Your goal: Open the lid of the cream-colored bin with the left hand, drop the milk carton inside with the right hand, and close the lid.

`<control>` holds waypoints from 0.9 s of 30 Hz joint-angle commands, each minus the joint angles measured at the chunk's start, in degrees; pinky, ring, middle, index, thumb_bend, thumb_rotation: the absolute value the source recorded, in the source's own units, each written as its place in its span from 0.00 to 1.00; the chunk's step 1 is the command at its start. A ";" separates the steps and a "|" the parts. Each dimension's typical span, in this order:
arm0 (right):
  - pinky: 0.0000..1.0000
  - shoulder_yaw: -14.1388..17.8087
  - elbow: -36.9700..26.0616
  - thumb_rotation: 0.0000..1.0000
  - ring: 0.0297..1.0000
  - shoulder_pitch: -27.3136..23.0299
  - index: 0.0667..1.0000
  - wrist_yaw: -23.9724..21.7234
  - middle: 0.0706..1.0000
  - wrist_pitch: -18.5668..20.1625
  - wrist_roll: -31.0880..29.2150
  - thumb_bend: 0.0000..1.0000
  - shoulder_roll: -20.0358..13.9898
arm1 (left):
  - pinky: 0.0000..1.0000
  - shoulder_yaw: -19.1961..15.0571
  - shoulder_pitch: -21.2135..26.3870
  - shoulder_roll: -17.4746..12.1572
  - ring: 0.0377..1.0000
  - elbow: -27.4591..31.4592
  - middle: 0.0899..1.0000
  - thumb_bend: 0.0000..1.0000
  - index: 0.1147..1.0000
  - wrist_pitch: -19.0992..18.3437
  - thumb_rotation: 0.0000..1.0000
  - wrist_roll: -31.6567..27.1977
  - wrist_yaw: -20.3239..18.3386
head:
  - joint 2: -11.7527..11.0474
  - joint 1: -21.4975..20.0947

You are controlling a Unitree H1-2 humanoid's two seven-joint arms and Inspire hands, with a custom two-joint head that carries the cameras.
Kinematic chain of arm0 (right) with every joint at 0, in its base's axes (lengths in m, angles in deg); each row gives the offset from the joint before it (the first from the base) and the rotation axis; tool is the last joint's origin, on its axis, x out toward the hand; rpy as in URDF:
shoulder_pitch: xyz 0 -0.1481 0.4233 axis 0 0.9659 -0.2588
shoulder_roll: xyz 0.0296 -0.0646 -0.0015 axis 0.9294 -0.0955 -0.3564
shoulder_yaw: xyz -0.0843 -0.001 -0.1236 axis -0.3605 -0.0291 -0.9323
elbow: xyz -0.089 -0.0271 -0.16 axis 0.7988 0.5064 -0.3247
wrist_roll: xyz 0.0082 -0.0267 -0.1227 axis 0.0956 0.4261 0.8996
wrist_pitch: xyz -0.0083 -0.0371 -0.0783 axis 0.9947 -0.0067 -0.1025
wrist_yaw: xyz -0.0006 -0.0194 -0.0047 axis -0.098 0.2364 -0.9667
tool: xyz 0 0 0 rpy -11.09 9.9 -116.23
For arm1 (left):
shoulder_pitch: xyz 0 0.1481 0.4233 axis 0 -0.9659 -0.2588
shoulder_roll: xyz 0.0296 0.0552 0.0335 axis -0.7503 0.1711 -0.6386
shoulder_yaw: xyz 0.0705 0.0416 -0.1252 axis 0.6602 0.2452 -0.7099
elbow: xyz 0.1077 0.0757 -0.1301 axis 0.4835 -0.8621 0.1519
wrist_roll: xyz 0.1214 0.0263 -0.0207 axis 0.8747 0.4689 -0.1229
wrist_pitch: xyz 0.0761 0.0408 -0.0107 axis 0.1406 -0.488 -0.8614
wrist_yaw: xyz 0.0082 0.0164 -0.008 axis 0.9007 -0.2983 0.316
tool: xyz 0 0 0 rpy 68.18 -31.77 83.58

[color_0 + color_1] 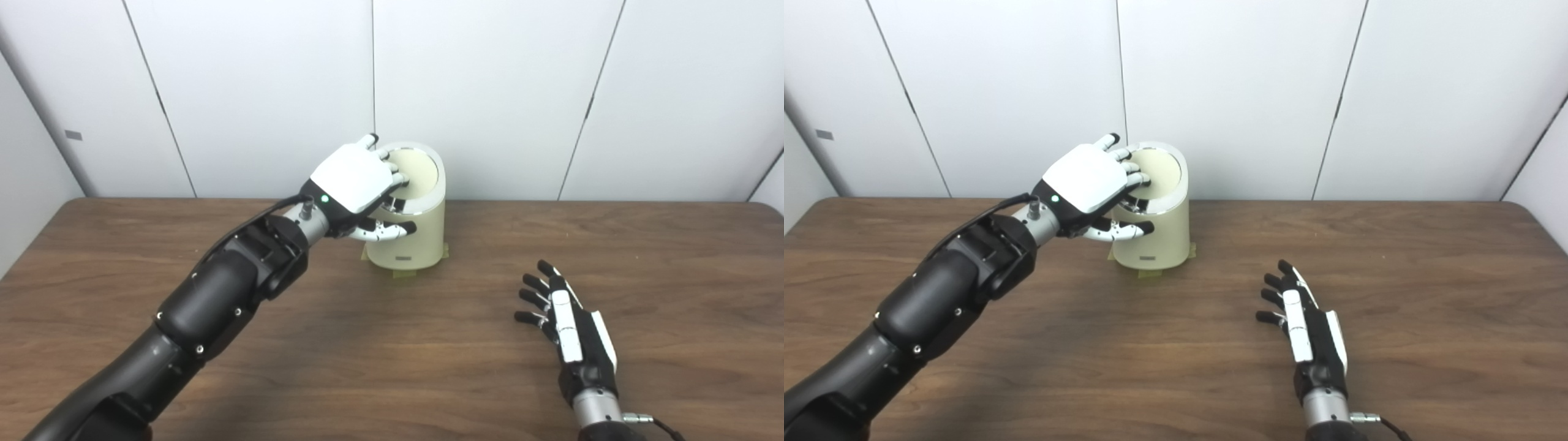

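Observation:
The cream-colored bin (416, 239) stands at the back middle of the wooden table (392, 355), its round lid (421, 173) down inside a silver rim. My left hand (355, 180) lies over the lid's left side, fingers spread on top. Its thumb (386, 231) points along the bin's front wall just under the rim, holding nothing. Nearer the front, to the right of the bin, my right hand (566, 318) hovers open and empty, fingers pointing away from me. No milk carton shows in either view.
Strips of tape (404, 274) stick out from under the bin's base. White wall panels (490, 92) rise right behind the table's far edge. The left forearm (233, 288) crosses the table's left half.

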 commanded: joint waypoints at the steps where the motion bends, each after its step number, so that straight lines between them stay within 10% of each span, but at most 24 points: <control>1: 0.69 0.28 -1.04 1.00 0.81 -1.71 0.90 -0.29 0.84 -0.79 -0.44 0.47 -0.44 | 0.95 -3.35 -1.72 0.92 0.86 1.51 0.81 0.42 0.79 1.08 0.95 -4.85 4.52 | 0.05 -0.20; 8: 0.70 0.97 -1.47 0.99 0.81 -2.90 0.88 -0.04 0.84 -1.36 -1.65 0.49 -0.17 | 0.70 -14.09 -9.42 7.55 0.78 9.85 0.80 0.36 0.81 -0.26 0.91 -15.58 13.42 | 0.09 -0.27; 13: 0.71 0.75 -2.76 0.96 0.82 -3.87 0.88 -0.27 0.85 -1.84 -2.44 0.54 0.09 | 0.79 -19.84 -14.65 10.96 0.88 17.15 0.87 0.36 0.85 -6.97 0.93 -26.53 8.75 | 0.22 -1.26; 27: 0.85 0.72 -3.41 0.99 0.88 -6.40 0.85 -0.63 0.88 -3.83 -3.04 0.59 -1.73 | 0.86 -33.86 -31.19 16.25 0.86 20.96 0.87 0.37 0.89 -15.23 0.99 -53.14 10.51 | 0.25 -2.33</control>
